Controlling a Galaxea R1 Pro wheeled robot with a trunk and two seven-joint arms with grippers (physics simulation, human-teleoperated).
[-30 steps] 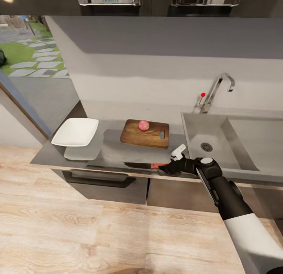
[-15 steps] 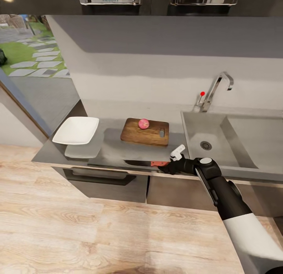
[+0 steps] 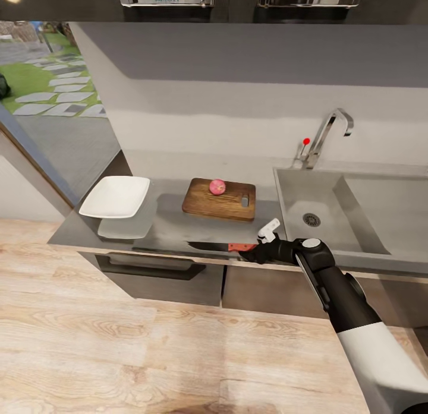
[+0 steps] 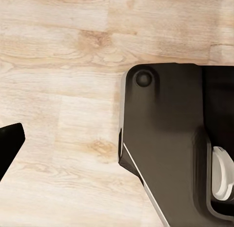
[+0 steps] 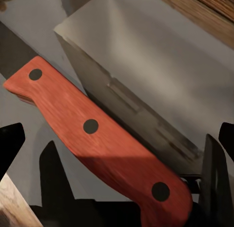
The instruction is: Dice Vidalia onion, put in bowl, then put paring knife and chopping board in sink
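The pinkish-red Vidalia onion [image 3: 217,187] sits on the brown chopping board [image 3: 219,202], which lies on the grey countertop [image 3: 172,227] left of the sink [image 3: 297,191]. The white bowl [image 3: 115,196] stands at the counter's left end. Along the counter's front edge lies the paring knife [image 3: 221,246], blade pointing left. My right gripper [image 3: 254,252] is at the end of its red-orange handle [image 5: 92,127]. In the right wrist view my right gripper [image 5: 117,139] is open, its fingers [image 5: 10,141] standing on either side of the handle. A single dark fingertip [image 4: 9,141] of my left gripper hangs over the floor.
The chrome tap [image 3: 328,133] with a red knob [image 3: 307,142] stands behind the basin, whose drain [image 3: 311,220] is bare. Dark cabinets with a bar handle [image 3: 151,270] run under the counter. A wood floor [image 3: 119,354] lies in front, and my base [image 4: 170,139] is below the left arm.
The head view shifted slightly a second ago. The right gripper stays at the knife handle, and onion, board and bowl have not moved.
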